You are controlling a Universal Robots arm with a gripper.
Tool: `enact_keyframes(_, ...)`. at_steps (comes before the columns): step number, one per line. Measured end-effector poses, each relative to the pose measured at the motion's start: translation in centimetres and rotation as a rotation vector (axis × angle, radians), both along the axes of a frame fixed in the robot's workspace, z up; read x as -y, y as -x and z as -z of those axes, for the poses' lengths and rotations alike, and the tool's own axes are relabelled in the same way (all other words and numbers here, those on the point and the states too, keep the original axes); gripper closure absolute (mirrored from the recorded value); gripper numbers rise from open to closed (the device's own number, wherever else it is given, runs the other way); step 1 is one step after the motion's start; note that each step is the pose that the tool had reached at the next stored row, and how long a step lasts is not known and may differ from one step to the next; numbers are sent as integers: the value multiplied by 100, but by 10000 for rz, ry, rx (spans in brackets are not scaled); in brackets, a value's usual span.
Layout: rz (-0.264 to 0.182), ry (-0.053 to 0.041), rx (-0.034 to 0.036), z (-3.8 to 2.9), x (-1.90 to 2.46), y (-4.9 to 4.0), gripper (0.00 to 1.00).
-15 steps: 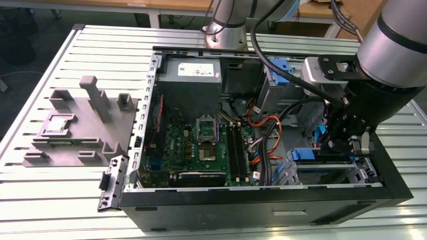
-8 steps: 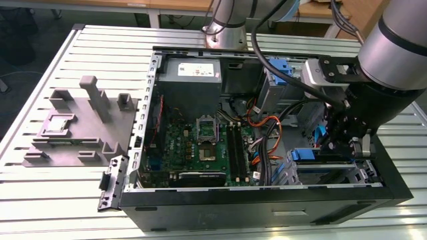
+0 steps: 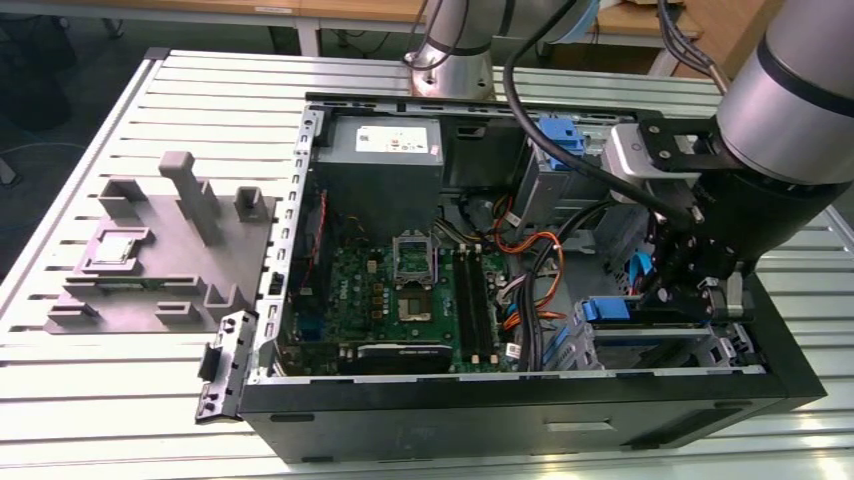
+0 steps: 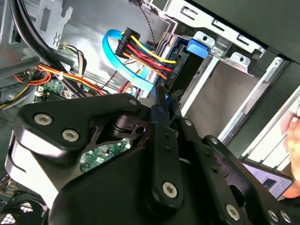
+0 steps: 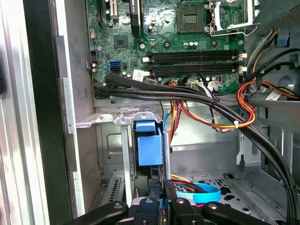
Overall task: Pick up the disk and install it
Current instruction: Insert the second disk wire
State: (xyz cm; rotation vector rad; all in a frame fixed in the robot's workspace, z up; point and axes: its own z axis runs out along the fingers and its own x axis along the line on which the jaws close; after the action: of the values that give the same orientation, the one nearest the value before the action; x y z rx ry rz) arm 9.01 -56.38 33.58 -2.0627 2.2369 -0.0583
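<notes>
Here, inside the open black computer case on the slatted bench, the gripper is clamped on the silver hard drive's blue plastic carrier, seated upright in the metal bay. Nearby cables could snag.

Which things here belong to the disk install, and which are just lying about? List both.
In the job: the disk, gripped by the gripper; the drive bay.
Lying about: the grey holder block; the motherboard; the power supply.
</notes>
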Motion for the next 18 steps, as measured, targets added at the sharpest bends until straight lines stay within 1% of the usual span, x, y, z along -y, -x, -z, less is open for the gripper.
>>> enact_keyframes(8, -11, 2, 0, 5, 9, -8, 84)
enact_keyframes(14, -22, 1, 0, 32, 21, -8, 84)
enact_keyframes(18, -22, -28, -1, 54, 22, -8, 84)
